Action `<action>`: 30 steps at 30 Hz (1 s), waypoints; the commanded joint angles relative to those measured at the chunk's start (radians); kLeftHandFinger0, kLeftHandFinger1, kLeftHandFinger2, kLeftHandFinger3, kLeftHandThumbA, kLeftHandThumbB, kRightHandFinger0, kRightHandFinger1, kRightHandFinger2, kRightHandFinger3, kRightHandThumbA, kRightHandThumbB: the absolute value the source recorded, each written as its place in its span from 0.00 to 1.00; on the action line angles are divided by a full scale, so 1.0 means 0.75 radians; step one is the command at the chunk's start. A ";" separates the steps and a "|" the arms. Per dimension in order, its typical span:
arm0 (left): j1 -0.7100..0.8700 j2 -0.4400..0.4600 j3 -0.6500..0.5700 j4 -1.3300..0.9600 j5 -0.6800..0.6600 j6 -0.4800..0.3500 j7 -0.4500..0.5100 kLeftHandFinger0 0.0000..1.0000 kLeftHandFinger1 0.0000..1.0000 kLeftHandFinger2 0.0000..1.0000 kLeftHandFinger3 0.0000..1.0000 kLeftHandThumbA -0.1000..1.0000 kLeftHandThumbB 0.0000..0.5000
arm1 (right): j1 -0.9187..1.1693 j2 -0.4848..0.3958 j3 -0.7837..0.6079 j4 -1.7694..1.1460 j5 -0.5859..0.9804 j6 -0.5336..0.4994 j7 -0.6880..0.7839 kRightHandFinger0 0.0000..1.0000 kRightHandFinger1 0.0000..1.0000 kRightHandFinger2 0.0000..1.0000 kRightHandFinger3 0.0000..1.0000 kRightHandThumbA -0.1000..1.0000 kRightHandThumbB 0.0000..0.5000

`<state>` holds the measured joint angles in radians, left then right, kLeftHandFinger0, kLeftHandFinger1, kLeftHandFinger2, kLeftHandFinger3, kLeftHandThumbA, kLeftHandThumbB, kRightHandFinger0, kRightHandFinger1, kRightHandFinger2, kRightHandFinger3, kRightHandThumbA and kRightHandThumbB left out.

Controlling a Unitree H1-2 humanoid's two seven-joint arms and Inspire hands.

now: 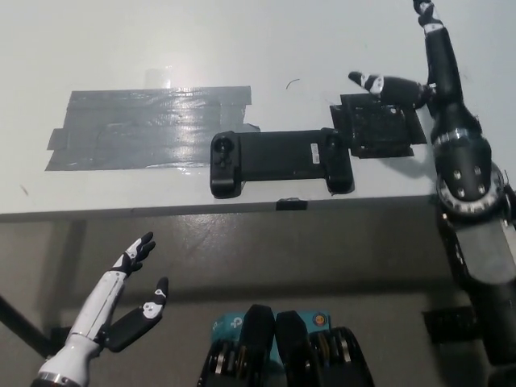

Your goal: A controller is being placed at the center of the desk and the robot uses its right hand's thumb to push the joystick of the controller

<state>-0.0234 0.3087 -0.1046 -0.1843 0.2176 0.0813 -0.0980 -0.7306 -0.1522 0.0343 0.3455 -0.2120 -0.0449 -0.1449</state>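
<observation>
Two robot hands appear in the head view. The right robot hand (423, 72) is raised above the desk (242, 40) with fingers spread, thumb extended toward the controller (280, 161), holding nothing. The left robot hand (129, 298) rests below the desk edge, fingers apart and empty. The controller lies flat near the front edge of the desk, just right of a grey tape patch (145, 125), its right end beside a black pad (377, 127). Only the left joystick (223, 147) is clearly visible. For the push, lower the thumb tip squarely onto a stick cap, then deflect sideways gently so the controller does not slide. No containers are in view.
</observation>
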 commanded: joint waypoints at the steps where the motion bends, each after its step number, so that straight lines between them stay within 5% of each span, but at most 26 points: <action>1: 0.000 -0.005 0.006 -0.019 -0.011 -0.033 -0.016 1.00 1.00 1.00 1.00 0.51 0.03 | 0.205 0.010 0.019 -0.698 0.143 0.131 0.146 1.00 1.00 1.00 1.00 1.00 0.54; 4: 0.022 -0.025 0.015 -0.011 -0.041 -0.048 -0.006 1.00 1.00 1.00 1.00 0.57 0.03 | 0.384 0.033 0.052 -0.857 0.183 0.117 0.157 1.00 1.00 1.00 1.00 1.00 0.51; 8: 0.055 -0.093 0.048 0.002 -0.143 -0.095 0.022 1.00 1.00 1.00 1.00 0.82 0.09 | 0.634 0.045 0.103 -0.953 0.179 0.058 0.165 1.00 1.00 1.00 1.00 1.00 0.45; 12: 0.074 -0.173 0.074 0.024 -0.174 -0.183 0.077 1.00 1.00 1.00 1.00 0.99 0.14 | 0.780 0.086 0.110 -0.903 0.184 0.043 0.139 1.00 1.00 1.00 1.00 1.00 0.54; 19: 0.100 -0.309 0.148 0.085 -0.252 -0.358 0.089 1.00 1.00 1.00 1.00 1.00 0.06 | 0.933 0.171 0.115 -0.697 0.233 -0.016 0.158 1.00 1.00 1.00 1.00 1.00 0.42; 30: 0.079 -0.359 0.192 0.138 -0.232 -0.393 0.089 1.00 1.00 1.00 1.00 1.00 0.16 | 0.940 0.205 0.201 -0.454 0.157 -0.146 0.181 1.00 1.00 1.00 1.00 1.00 0.45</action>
<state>0.0481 0.0456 0.0328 -0.0893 0.0558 -0.1386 -0.0553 0.0004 -0.0072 0.1720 -0.0094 -0.0896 -0.0665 -0.0335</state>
